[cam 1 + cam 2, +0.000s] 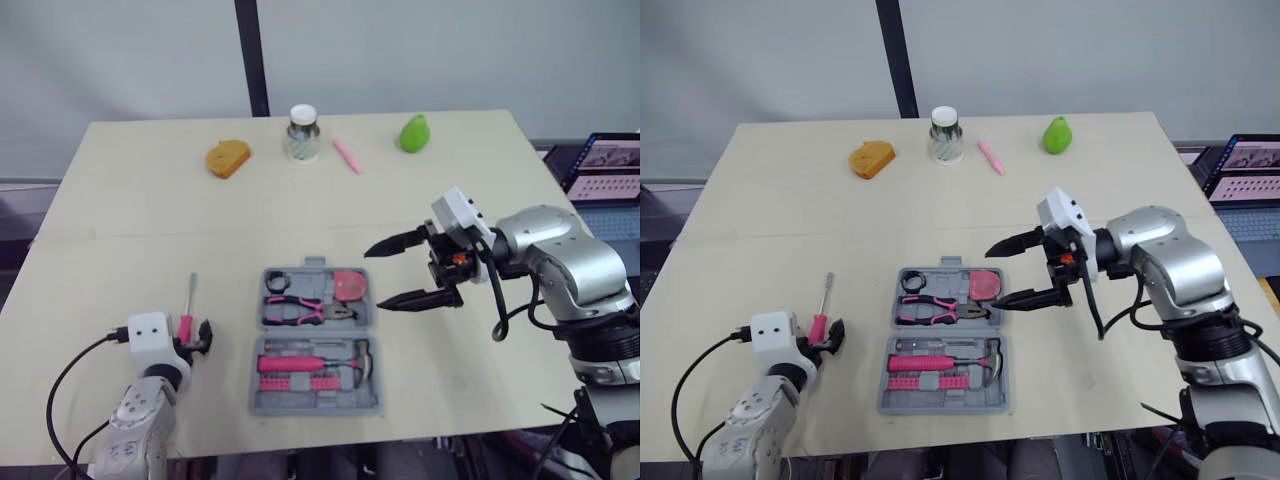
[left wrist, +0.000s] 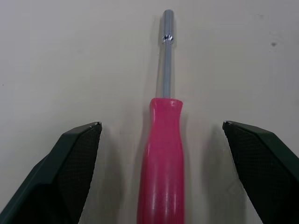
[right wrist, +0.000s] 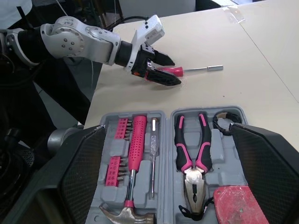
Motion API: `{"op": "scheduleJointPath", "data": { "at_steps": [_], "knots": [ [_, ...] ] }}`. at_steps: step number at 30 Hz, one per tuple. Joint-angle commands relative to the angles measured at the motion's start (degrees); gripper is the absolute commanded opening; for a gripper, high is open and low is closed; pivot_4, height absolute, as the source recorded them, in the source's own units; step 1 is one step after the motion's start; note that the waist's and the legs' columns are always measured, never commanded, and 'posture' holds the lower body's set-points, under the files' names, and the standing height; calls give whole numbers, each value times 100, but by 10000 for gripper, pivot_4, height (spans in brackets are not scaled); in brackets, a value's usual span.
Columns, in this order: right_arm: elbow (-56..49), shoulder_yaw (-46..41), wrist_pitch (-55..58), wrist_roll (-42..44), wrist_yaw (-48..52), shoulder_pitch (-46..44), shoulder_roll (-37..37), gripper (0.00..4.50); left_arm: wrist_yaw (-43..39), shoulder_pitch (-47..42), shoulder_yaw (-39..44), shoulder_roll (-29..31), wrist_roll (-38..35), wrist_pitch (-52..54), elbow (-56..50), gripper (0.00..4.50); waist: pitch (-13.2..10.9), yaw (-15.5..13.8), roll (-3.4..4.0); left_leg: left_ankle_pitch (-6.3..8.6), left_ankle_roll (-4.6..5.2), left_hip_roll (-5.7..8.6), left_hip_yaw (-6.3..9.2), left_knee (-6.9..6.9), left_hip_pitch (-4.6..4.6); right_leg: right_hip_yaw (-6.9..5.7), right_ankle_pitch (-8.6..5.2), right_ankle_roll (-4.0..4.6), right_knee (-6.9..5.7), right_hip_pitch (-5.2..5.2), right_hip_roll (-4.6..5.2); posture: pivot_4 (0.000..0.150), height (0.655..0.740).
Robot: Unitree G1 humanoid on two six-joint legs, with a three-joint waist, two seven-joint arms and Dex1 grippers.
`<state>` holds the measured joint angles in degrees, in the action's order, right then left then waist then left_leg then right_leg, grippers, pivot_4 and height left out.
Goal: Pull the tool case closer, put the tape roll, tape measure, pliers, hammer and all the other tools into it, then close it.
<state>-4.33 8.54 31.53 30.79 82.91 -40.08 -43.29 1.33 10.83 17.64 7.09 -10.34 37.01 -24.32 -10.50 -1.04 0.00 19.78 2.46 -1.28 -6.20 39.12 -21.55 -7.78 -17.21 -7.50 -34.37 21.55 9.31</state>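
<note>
The grey tool case (image 1: 366, 330) lies open at the table's middle front. It holds a black tape roll (image 1: 277, 282), a pink tape measure (image 1: 349, 285), pink pliers (image 1: 305, 311), a pink hammer (image 1: 315, 362) and bits. Left of the case a pink-handled screwdriver (image 1: 187, 310) lies on the table. My left gripper (image 2: 161, 126) is open, one finger on each side of the pink handle (image 2: 161, 163), not touching it. Just off the case's right edge my right gripper (image 1: 375, 277) hangs open and holds nothing.
Along the far edge stand an orange object (image 1: 228, 158), a glass jar (image 1: 302, 133), a pink marker (image 1: 347, 155) and a green pear (image 1: 414, 132). A laptop (image 1: 605, 170) sits beyond the table's right side. Bare tabletop (image 1: 150, 230) lies between the case and the far items.
</note>
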Motion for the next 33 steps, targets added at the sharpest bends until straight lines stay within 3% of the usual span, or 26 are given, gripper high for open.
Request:
{"op": "scheduleJointPath", "data": {
  "at_steps": [1, 13, 16, 22, 33],
  "knots": [
    [-201, -198, 38, 107, -38, 13, -68, 45000, 43, -85, 42, 116, 39, 211, -167, 44400, 0, -13, 0, 0, 0, 0, 0, 0, 0, 0, 0, 0, -1, 0, 0, 1500, 7400],
    [-179, -221, 10, 101, -80, 58, -50, 45000, 13, -193, -120, 170, 53, 598, -251, 44400, 0, -18, 0, 0, 0, 3, 0, 0, 1, 1, 0, 0, -3, 0, 4, 1500, 7400],
    [-181, -232, 2, 97, -88, 88, -57, 45000, 9, -206, -131, 181, 71, 621, -236, 36474, 0, -22, 0, 0, 0, 4, 1, 0, 0, 1, 0, 0, -2, 0, 5, 1500, 7400],
    [-151, -251, -23, 92, -82, 122, -66, 45000, -7, -260, -140, 247, 135, 678, -207, 6757, 0, -26, 0, 0, 0, 5, 1, 0, 0, 1, 0, 0, -3, 0, 8, 1500, 7400],
    [-188, -347, -35, 155, -41, 236, -130, 45000, -225, -299, -176, 356, 151, 569, -126, 6545, 0, -30, 0, 0, 0, 4, 1, 0, 1, 1, 0, 0, -3, 1, 11, 1500, 7400]
  ]
}}
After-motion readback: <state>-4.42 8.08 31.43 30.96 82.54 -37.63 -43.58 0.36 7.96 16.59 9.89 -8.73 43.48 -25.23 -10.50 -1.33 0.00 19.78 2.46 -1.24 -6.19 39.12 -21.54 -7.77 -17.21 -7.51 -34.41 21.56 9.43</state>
